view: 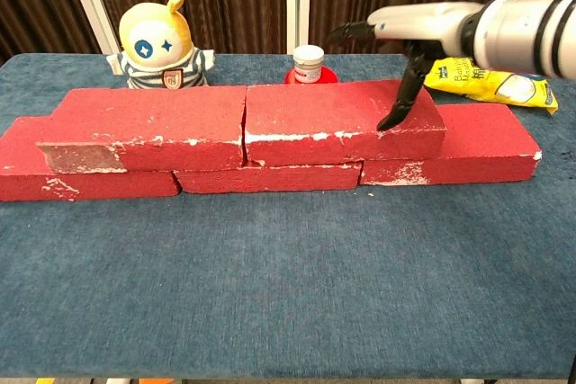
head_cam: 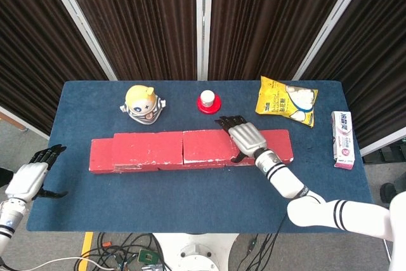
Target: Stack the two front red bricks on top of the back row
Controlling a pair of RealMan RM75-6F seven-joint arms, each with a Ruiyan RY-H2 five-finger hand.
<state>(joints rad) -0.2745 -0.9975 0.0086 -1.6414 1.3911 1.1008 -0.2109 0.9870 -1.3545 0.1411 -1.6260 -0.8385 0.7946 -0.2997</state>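
Nearest the camera, my left hand (head_cam: 28,179) sits off the near left corner of the blue table (head_cam: 190,198), fingers spread apart and nothing in it. It touches nothing on the table.

Along the middle of the table runs the brick work. The bottom row (view: 270,179) lies end to end across the cloth, its left and right ends sticking out past what sits above. On it rest the two stacked red bricks: the left upper brick (view: 148,128) and the right upper brick (view: 337,123), butted together with a thin seam between them. Both lie flat and level in the chest view.

My right hand (head_cam: 246,138) is above the right end of the right upper brick. Its fingers are apart and extended, holding nothing. In the chest view the palm rides clear above the brick's top face, while the dark thumb (view: 405,96) points downward toward the top surface; I cannot tell whether its tip touches.

Farther back, the yellow plush toy (view: 160,44) stands behind the left upper brick. The small white jar on a red lid (view: 309,65) stands behind the seam area. A yellow snack bag (head_cam: 285,101) lies far right, and a white toothpaste box (head_cam: 342,139) lies at the right edge.
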